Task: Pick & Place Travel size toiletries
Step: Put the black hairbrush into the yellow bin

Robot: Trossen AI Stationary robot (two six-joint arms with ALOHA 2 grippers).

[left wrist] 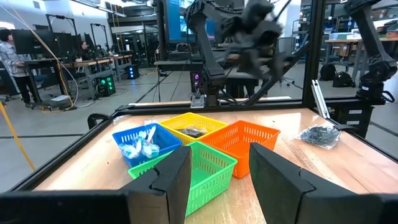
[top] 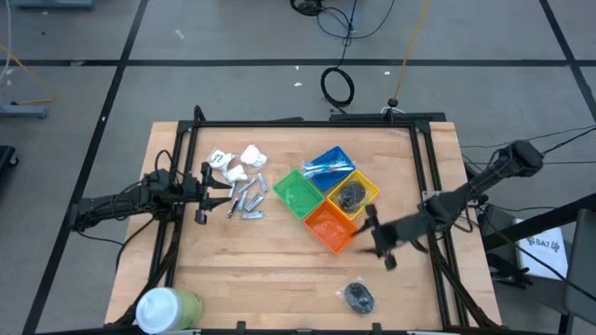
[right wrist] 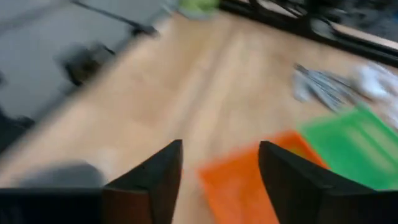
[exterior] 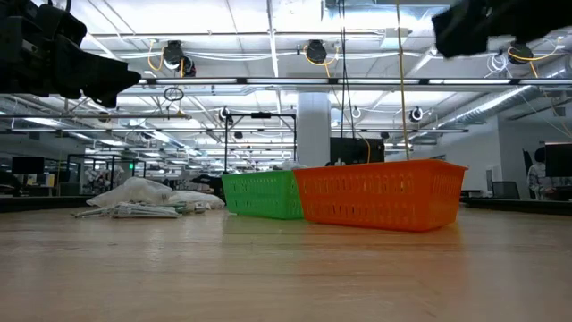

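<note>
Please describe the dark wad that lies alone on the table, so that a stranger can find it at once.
Start from the cluster of four coloured bins in the middle of the wooden table. Go from the orange bin toward the table's near edge: the dark grey wad lies there on bare wood. Unlike the wad in the yellow bin, it is in no bin.

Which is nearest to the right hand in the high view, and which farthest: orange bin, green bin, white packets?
From the right hand:
1. Orange bin, just beside it.
2. Green bin, farther toward the table's middle.
3. White packets, farthest, near the left hand.
</note>
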